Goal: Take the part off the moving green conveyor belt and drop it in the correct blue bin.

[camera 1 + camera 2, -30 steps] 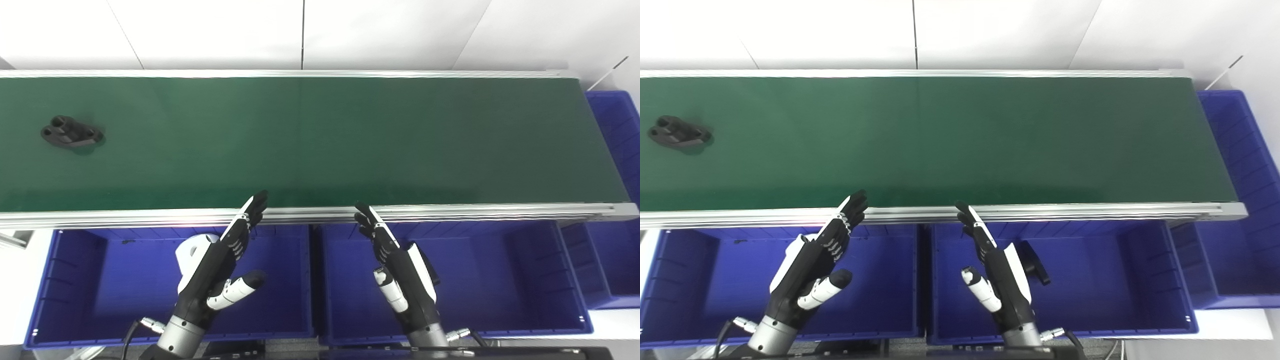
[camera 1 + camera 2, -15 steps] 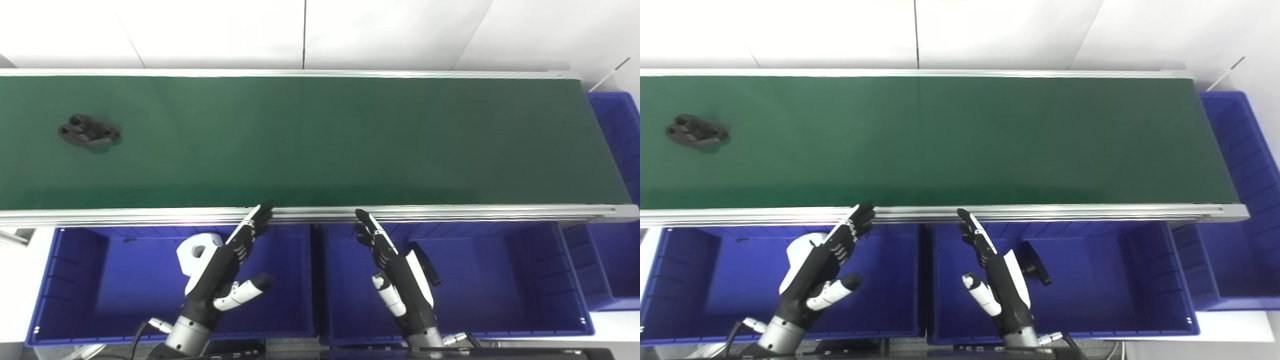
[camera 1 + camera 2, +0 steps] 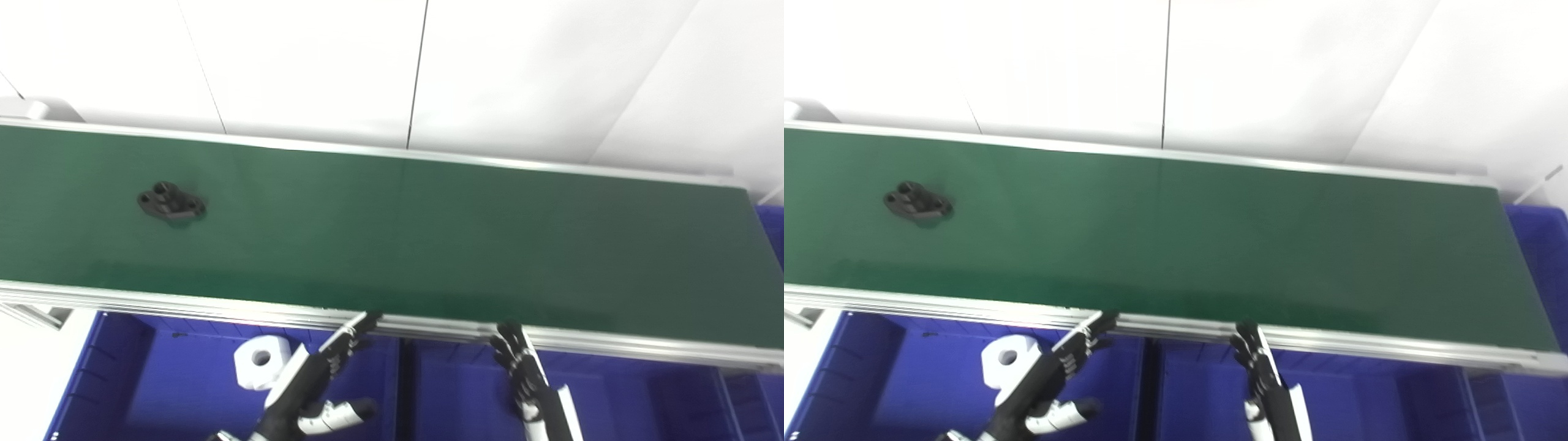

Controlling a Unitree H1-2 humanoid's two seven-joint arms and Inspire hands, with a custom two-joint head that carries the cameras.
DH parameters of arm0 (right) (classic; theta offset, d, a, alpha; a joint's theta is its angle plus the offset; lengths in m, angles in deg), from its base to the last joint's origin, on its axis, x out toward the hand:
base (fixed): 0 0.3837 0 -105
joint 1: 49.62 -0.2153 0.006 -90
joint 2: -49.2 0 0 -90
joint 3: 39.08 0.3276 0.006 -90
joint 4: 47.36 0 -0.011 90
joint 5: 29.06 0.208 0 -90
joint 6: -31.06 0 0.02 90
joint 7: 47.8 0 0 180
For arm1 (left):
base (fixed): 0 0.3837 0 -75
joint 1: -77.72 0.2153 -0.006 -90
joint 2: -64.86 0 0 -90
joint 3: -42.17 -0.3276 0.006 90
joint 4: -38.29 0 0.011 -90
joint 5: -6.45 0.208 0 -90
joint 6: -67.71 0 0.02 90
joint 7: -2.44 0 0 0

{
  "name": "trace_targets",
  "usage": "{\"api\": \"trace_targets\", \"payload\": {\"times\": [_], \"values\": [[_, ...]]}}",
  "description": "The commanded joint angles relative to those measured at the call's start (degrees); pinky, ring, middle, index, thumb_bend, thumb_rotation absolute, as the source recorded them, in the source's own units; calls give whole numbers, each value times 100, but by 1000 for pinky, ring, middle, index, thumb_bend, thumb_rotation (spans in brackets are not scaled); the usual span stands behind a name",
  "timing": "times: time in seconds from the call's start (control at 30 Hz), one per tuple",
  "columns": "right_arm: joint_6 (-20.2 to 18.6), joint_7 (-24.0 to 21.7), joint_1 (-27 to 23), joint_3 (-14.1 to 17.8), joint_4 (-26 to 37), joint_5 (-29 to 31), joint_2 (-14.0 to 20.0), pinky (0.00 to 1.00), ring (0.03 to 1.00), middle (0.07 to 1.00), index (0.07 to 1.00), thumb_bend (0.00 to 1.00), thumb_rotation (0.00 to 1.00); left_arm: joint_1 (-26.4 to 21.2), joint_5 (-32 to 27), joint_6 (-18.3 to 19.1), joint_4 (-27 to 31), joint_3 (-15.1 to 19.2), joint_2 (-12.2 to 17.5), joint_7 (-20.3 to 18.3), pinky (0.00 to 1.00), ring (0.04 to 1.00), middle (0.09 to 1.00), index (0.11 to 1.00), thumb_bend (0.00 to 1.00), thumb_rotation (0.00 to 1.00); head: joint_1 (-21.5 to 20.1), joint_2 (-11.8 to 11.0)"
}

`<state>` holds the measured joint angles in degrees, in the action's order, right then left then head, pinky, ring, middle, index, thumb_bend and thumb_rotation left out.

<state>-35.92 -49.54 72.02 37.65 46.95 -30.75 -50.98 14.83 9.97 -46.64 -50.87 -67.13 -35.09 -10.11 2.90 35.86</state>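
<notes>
A black flanged part (image 3: 171, 203) lies on the green conveyor belt (image 3: 429, 245) at its left end; it also shows in the right eye view (image 3: 918, 203). My left hand (image 3: 315, 386) is open and empty, over the left blue bin (image 3: 153, 380), fingertips near the belt's near rail. My right hand (image 3: 533, 386) is open and empty over the middle blue bin (image 3: 459, 398), partly cut off by the picture's bottom edge. Both hands are far right of the part and below the belt.
A white ring-shaped part (image 3: 262, 361) lies in the left bin beside my left hand. An aluminium rail (image 3: 184, 306) edges the belt's near side. Another blue bin (image 3: 1543, 245) stands at the belt's right end. A white wall is behind.
The camera has tilted up, so the whole picture shifted down. The black part has moved right along the belt. Both hands stay open over the bins.
</notes>
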Motion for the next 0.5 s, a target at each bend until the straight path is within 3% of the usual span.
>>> {"api": "trace_targets", "payload": {"times": [0.0, 0.23, 0.47], "values": [[377, -70, 39, 31, 147, -16, 29, 930, 906, 946, 965, 875, 967, -78, -35, -249, -2, -33, -64, 51, 864, 945, 956, 892, 804, 603, 16, -59], [385, -53, -35, 123, -7, -62, 81, 919, 904, 936, 955, 956, 912, -123, 38, -238, -125, -89, -154, 94, 848, 942, 951, 881, 813, 600, 217, -263], [390, 60, -102, 184, -107, -266, 180, 920, 923, 944, 968, 950, 899, -169, 326, -224, -229, -171, -206, 171, 829, 926, 942, 876, 801, 624, 491, -553]]}}
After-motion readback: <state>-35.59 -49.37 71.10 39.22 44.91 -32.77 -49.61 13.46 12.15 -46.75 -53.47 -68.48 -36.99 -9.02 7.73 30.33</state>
